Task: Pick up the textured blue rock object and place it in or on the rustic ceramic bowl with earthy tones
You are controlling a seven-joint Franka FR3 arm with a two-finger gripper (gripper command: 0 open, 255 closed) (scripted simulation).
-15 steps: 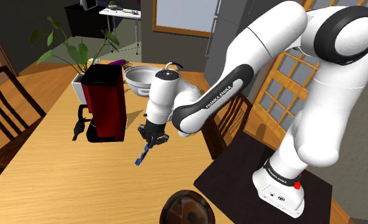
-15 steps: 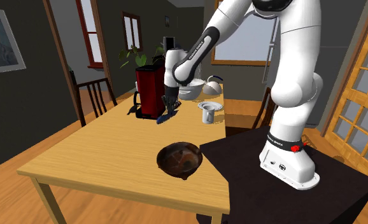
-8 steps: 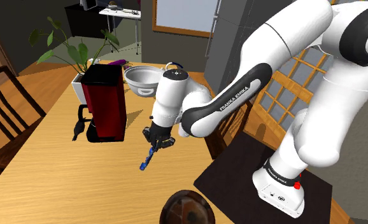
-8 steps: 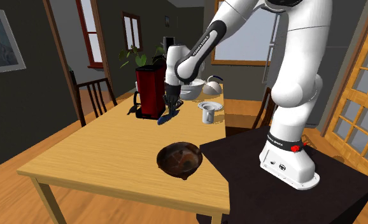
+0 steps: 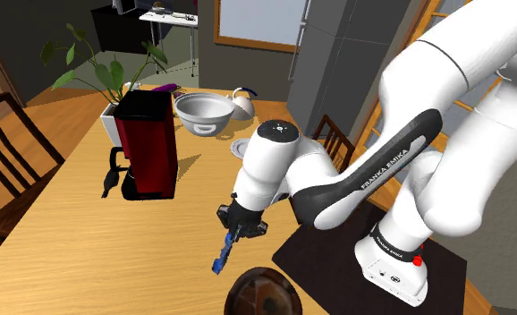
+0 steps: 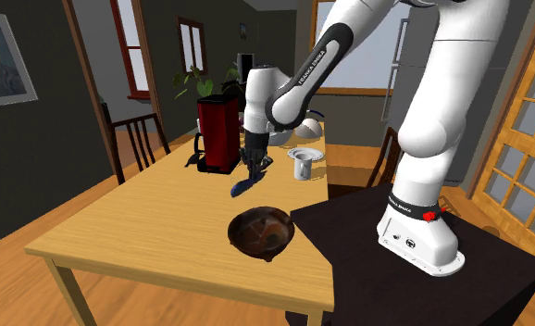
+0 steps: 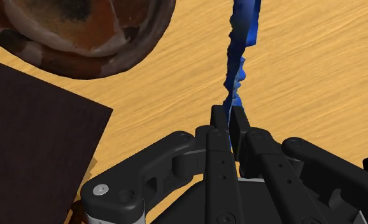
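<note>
Above the wooden table (image 5: 60,242), between the boxy red coffee machine (image 5: 149,143) and the dark stand (image 5: 324,249), the black gripper (image 5: 236,231) points down with its fingers drawn almost together, pinching one end of the blue rock (image 5: 222,253). White letters on the dark band of the arm (image 5: 386,166) read "FRANKA EMIKA". The rock is a long, thin sliver of deep blue with a jagged, rough edge. It hangs tilted in the air, clear of the tabletop. In the wrist view the fingers clasp its narrow end and the rest of it stretches away over streaky golden wood grain. The bowl (image 5: 264,297) is round and glossy, mottled brown, rust-orange and near-black. It sits at the table's near edge, just beside the stand, near the rock's free tip but not beneath it.
</note>
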